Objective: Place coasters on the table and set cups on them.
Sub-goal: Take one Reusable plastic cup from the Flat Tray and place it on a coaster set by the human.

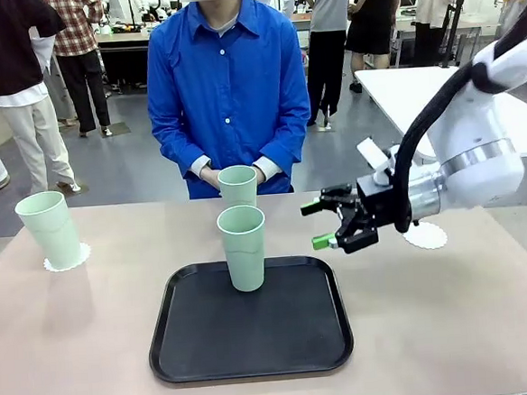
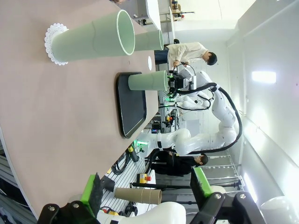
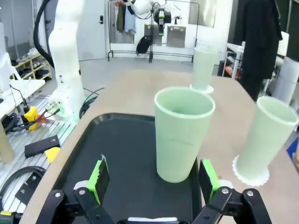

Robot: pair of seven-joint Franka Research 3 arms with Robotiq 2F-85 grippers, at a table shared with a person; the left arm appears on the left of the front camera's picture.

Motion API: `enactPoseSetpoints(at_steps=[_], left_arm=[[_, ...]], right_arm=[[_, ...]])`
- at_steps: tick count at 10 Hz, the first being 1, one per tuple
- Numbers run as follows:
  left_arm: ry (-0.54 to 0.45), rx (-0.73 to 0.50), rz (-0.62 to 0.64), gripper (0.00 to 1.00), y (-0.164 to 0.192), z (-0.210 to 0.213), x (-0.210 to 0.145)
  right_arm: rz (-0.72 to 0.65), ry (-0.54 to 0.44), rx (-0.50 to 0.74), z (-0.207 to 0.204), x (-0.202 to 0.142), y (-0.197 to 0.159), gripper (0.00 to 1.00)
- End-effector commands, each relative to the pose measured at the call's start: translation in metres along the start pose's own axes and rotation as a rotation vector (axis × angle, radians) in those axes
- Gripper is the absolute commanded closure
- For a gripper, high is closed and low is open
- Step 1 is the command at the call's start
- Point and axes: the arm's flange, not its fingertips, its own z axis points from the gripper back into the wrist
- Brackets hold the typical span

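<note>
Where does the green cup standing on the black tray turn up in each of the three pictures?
Front view: the cup on the tray stands at the middle, on the tray's far edge.
Left wrist view: the same cup lies sideways, midway across in the upper half.
Right wrist view: it is large at the middle, just beyond the open right tool.
Shared landmark: the black tray.

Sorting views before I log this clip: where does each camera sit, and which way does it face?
Front: between the arms, facing the person across the table; right gripper open beside the tray cup.
Left wrist: rolled sideways, low over the table; own green-padded fingers at bottom.
Right wrist: aimed at that tray cup between open fingers.
Shared: black tray, three cups.
</note>
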Motion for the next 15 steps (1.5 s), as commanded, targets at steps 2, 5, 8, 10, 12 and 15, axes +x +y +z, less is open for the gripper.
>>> enactPoseSetpoints(at_steps=[2, 5, 8, 10, 12, 15], left_arm=[[-0.009, 0.01, 0.004, 0.0, -0.001, -0.001, -0.002], [-0.009, 0.01, 0.004, 0.0, -0.001, -0.001, -0.002], [-0.009, 0.01, 0.004, 0.0, -0.001, -0.001, -0.002], [-0.009, 0.01, 0.004, 0.0, -0.001, -0.001, -0.002], [-0.009, 0.01, 0.004, 0.0, -0.001, -0.001, -0.002], [-0.009, 0.01, 0.004, 0.0, -0.001, -0.001, -0.002]], right_arm=[[-0.04, 0.076, -0.097, -0.016, -0.014, -0.012, 0.0], [-0.076, 0.133, -0.12, -0.035, -0.031, -0.017, 0.0], [-0.063, 0.134, -0.1, -0.028, -0.032, -0.01, 0.0], [-0.063, 0.134, -0.1, -0.028, -0.032, -0.01, 0.0], [-0.069, 0.131, -0.098, -0.029, -0.032, -0.012, 0.0], [-0.01, 0.07, -0.048, -0.064, -0.035, -0.023, 0.0]])
